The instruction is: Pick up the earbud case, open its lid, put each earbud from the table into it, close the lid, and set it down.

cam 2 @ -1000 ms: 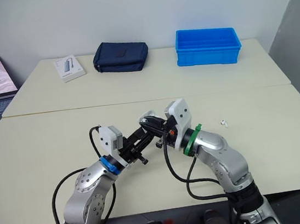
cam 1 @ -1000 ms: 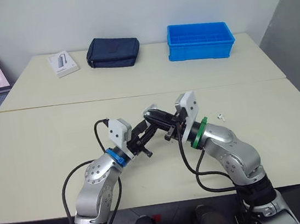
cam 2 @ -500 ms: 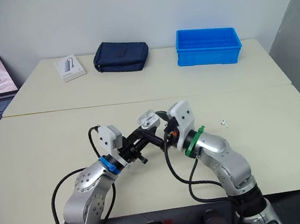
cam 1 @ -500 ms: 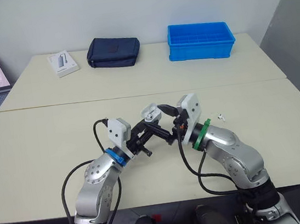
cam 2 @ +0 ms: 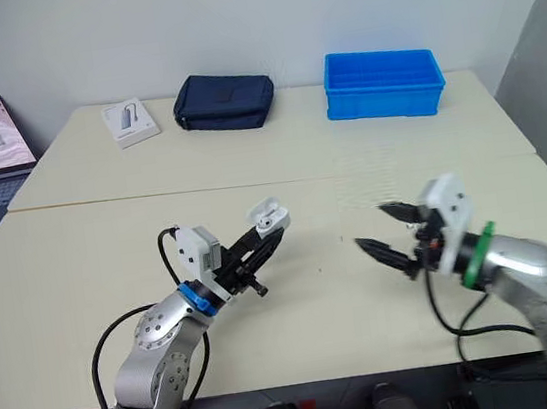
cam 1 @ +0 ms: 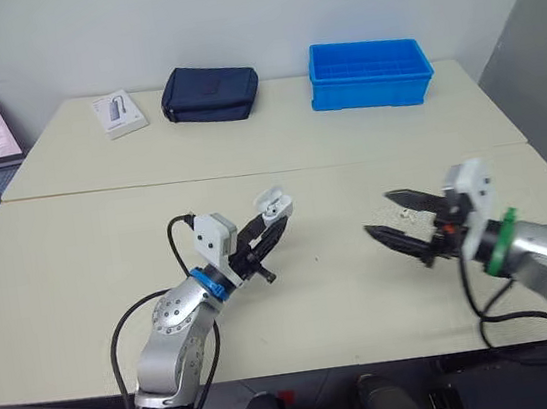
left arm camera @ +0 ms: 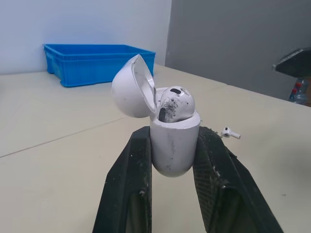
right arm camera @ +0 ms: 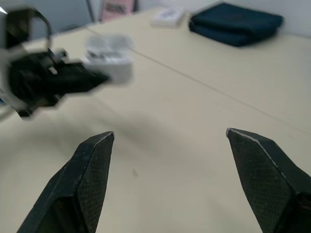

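Left eye view: left claw (cam 1: 274, 223) clenched on the open earbud case (cam 1: 275, 204) above the desk (cam 1: 78, 250); right claw (cam 1: 376, 213), at its 3 o'clock, gaped empty. Left wrist view: loose earbud (left arm camera: 230, 132) lay beyond. Right wrist view: spread fingers (right arm camera: 87, 174) should probably straddle it squarely, closing gently.

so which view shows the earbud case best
The left wrist view: the earbud case sits close up between the left gripper's fingers, lid open, one earbud seated inside. Both eye views show it small at that gripper's tip, lid up. The right wrist view shows it far off, from the side.
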Controlling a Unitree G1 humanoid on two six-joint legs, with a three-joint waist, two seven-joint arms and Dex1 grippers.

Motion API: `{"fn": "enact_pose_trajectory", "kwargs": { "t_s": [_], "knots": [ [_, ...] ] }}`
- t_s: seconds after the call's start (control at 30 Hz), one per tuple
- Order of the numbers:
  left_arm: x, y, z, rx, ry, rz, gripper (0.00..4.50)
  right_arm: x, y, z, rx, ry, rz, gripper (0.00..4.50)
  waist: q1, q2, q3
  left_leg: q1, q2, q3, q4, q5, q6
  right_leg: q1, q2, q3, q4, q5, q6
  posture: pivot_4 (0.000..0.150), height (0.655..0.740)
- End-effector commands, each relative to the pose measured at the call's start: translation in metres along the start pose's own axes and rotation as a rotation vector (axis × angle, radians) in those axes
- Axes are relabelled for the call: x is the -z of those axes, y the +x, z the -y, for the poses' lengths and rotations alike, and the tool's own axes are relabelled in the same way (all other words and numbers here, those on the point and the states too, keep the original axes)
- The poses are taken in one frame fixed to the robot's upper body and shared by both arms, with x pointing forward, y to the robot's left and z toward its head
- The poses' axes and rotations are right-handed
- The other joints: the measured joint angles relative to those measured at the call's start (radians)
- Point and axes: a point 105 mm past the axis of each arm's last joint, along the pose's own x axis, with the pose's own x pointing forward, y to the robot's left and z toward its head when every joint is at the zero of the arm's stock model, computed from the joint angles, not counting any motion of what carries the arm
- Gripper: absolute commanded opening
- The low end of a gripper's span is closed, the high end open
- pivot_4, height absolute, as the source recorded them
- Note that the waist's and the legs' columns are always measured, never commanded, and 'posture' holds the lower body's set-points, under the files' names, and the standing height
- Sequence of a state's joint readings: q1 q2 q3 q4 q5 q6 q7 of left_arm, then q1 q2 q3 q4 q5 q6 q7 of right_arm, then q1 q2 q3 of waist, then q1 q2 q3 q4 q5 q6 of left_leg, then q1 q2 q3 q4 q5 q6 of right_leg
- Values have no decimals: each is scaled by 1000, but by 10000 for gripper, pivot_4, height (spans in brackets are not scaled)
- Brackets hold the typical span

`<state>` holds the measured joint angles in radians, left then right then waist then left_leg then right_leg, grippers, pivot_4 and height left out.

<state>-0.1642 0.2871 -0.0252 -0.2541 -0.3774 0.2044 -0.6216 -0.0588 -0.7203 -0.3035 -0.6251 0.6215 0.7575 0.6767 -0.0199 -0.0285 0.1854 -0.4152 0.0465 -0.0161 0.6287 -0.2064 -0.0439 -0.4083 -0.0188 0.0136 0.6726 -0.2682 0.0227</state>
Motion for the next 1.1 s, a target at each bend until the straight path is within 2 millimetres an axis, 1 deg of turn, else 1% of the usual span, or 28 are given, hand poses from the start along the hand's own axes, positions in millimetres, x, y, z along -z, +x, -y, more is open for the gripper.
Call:
{"fn": "enact_pose_trajectory", "kwargs": {
  "t_s": [0.03, 0.1, 0.2, 0.23, 0.33, 0.47, 0.6, 0.63, 0.73, 0.77, 0.8, 0.93, 1.1],
  "knots": [
    [-9, -1, -3, -6, 40, 39, 7798, 13, -45, 31, 122, -85, -119, 44344, 4, 0, 0, 0, 0, 0, 0, 0, 0, 0, 0, 0, 0, 0, 0, 1500, 7376],
    [-9, -1, -4, -7, 44, 40, 7798, 23, -65, 40, 157, -89, -186, 45000, 8, 0, 0, 0, 0, 1, 0, 0, 0, 0, 0, 0, -1, 0, 0, 1500, 7376],
    [-8, -1, -6, -8, 51, 40, 7798, 35, -87, 46, 184, -94, -266, 45000, 6, 0, 0, 0, 0, 2, 0, 0, 0, 0, 0, 1, -1, 0, 0, 1500, 7376],
    [-8, -1, -6, -8, 54, 40, 7798, 37, -91, 46, 190, -93, -280, 45000, 6, 0, 0, 1, 0, 2, 0, 0, 0, 0, 0, 1, 0, 0, 0, 1500, 7376],
    [-8, 0, -7, -7, 61, 43, 7798, 41, -94, 46, 191, -89, -293, 45000, 4, 0, 0, 1, 0, 2, 1, 0, 0, 1, 0, 1, 0, -1, -2, 1500, 7376],
    [-8, 0, -6, 2, 73, 44, 7798, 44, -83, 46, 200, -93, -276, 45000, 3, 0, 0, 1, -1, 2, 1, 0, 0, 1, 0, 2, -1, -1, -1, 1500, 7376],
    [-5, -2, -6, 8, 87, 43, 7798, 47, -48, 58, 266, -66, -209, 45000, -4, 0, 0, 1, 0, 2, 1, 0, 0, 1, 0, 2, -1, 1, 2, 1500, 7376],
    [-5, -2, -6, 9, 89, 43, 7798, 48, -42, 61, 283, -64, -197, 45000, -6, 0, 0, 1, -1, 2, 1, 0, 0, 1, 0, 2, -1, 1, 2, 1500, 7376],
    [-3, -2, -3, 15, 95, 44, 7798, 56, -9, 74, 340, -54, -168, 45000, -7, 0, 0, 0, -1, 1, 1, 0, 0, 1, 0, 2, -1, 1, 2, 1500, 7376],
    [-3, -2, -2, 16, 95, 44, 7798, 58, 2, 75, 334, -51, -161, 45000, -7, 0, 0, 1, -1, 2, 1, 0, 0, 1, 0, 2, -1, 1, 2, 1500, 7376],
    [-3, -2, -2, 17, 96, 44, 7798, 59, 8, 75, 327, -50, -158, 45000, -7, 0, 0, 0, -1, 2, 1, 0, 0, 1, 0, 2, -1, 1, 2, 1500, 7376],
    [-1, -3, -1, 22, 97, 43, 7798, 67, 45, 85, 334, -35, -147, 45000, -7, 0, 0, 0, -1, 2, 0, 0, 0, 1, 0, 2, -1, 1, 2, 1500, 7376],
    [0, -3, 2, 28, 98, 45, 7798, 77, 68, 94, 350, -2, -141, 45000, -5, 0, 0, 0, -1, 1, 1, 0, 0, 1, 0, 2, 0, 2, 2, 1500, 7376]
  ]
}}
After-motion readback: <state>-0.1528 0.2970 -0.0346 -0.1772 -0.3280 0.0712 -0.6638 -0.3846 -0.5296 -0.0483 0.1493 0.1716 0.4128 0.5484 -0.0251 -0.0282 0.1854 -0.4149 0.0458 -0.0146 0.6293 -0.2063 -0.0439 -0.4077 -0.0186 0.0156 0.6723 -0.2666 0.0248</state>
